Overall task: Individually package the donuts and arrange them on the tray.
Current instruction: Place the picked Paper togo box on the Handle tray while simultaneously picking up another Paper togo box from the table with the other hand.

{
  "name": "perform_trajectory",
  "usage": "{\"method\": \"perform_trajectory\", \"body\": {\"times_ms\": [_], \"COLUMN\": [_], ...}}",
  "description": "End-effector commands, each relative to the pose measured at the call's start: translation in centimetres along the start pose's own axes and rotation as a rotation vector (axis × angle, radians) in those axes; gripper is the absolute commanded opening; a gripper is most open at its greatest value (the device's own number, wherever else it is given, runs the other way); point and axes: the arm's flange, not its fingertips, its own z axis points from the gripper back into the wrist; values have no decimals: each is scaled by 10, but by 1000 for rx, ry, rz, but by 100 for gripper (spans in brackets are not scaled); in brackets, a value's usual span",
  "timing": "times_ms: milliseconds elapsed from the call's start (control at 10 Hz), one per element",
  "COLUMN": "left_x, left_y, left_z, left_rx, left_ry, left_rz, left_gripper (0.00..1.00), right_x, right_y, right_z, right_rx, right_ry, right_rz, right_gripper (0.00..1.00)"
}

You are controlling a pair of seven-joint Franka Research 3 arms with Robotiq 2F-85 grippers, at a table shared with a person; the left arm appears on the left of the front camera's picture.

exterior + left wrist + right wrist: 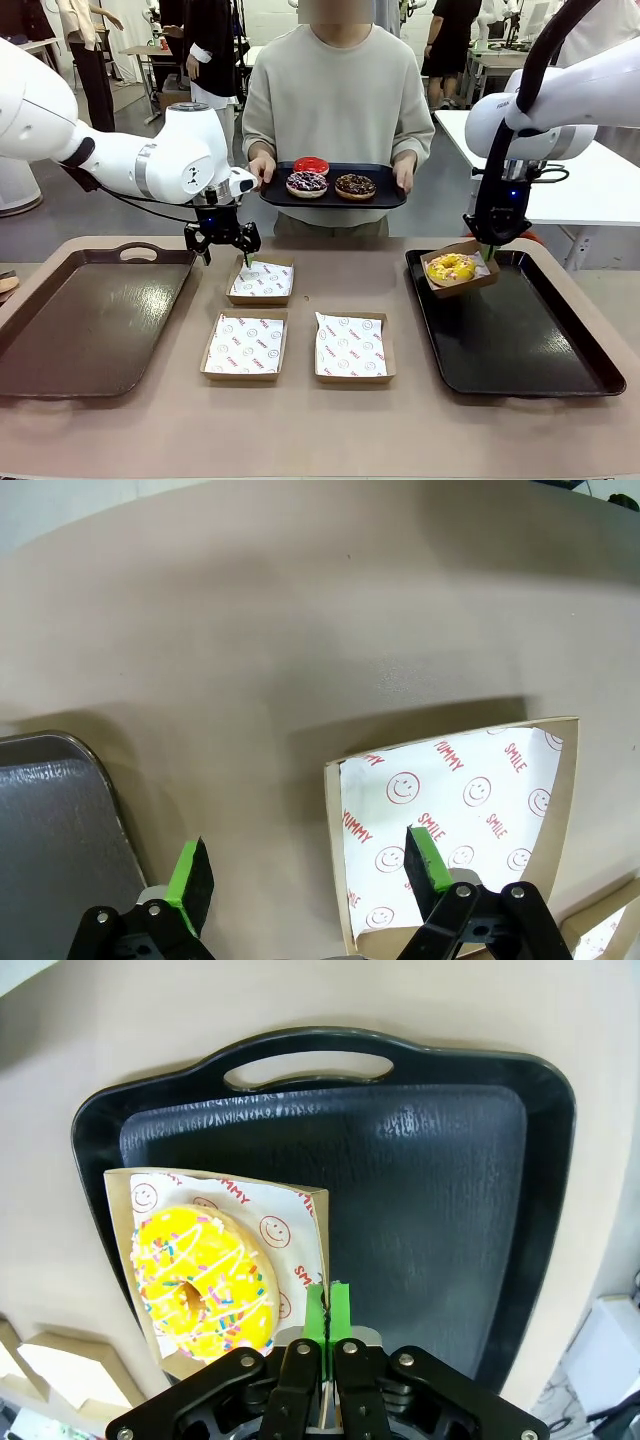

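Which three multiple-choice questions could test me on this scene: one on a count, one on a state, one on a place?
1. How many donuts lie on the tray the person holds? A two; B three; C four.
2. The left gripper is: A open above an empty paper-lined box; B shut on a donut; C shut on that box.
3. The yellow sprinkled donut sits: A on the person's tray; B in the cardboard box at the black tray; C between the left gripper's fingers.
Key: 1 B, red donut, purple donut, chocolate donut. 2 A, its green pads stand apart, only one over the paper. 3 B, the shut right gripper pinches that box's edge.
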Motion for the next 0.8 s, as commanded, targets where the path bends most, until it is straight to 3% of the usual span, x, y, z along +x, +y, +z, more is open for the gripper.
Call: {"method": "perform_trajectory", "body": {"times_ms": [0, 700], "left_x": [6, 8], "left_y": [-3, -2], "left_z": [-3, -9], "left_rx": [20, 16], "left_ry": [11, 21], "left_rz": [24, 9], "left_gripper": [100, 100], "right_x": [8, 19], "right_y": [7, 12], "right_z": [1, -8], "right_rx": [-8, 23], "right_ry": [-5, 6], "right_rz": [-18, -32], "right_gripper": [1, 1]}}
